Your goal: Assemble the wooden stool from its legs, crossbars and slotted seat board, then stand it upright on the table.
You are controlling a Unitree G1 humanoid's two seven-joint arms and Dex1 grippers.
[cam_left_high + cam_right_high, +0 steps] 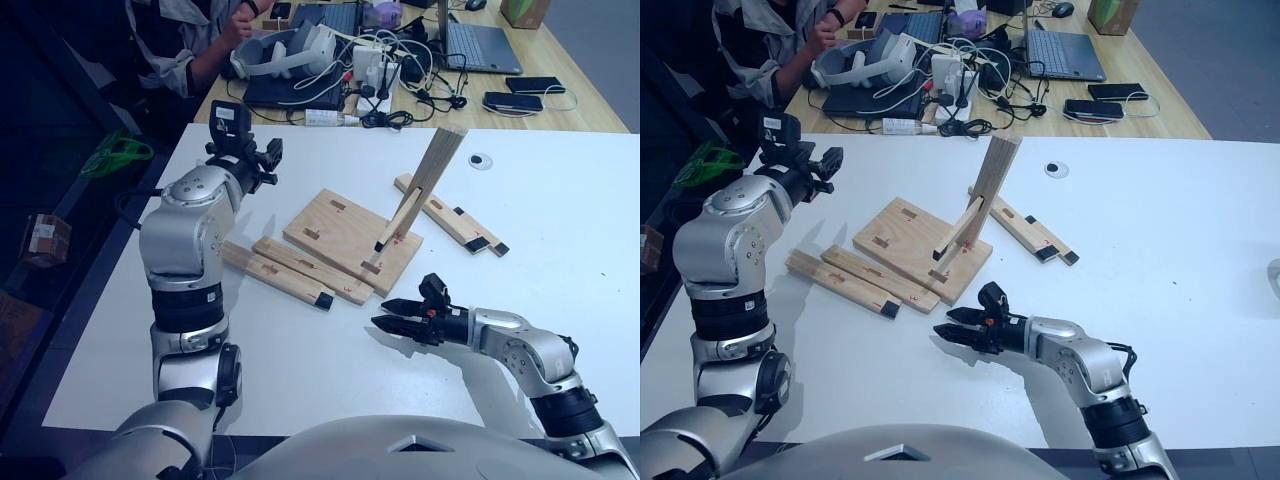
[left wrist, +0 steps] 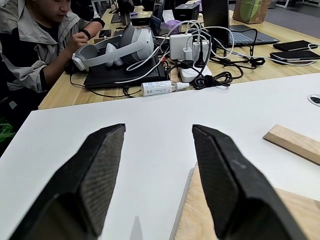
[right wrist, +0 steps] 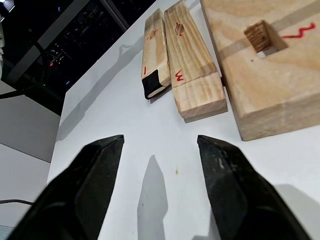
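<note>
Since the lone leg point(image 1: 425, 185) stands tilted in a slot by the 4 o'clock edge of the seat board point(image 1: 335, 225), the right gripper point(image 1: 382, 312), spread and empty at the board's 5 o'clock, could knock it loose on any careless advance; the left gripper point(image 2: 158, 135) is likewise spread and empty.

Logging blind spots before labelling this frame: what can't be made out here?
Eye views: whether the upright leg is fully seated in the seat board; the joint is too small to tell.
Left eye view: the far pieces are partly hidden behind that leg.
Right wrist view: the seat board is cut off by the picture's edge.
Left wrist view: the left gripper covers much of the nearest wooden piece.
</note>
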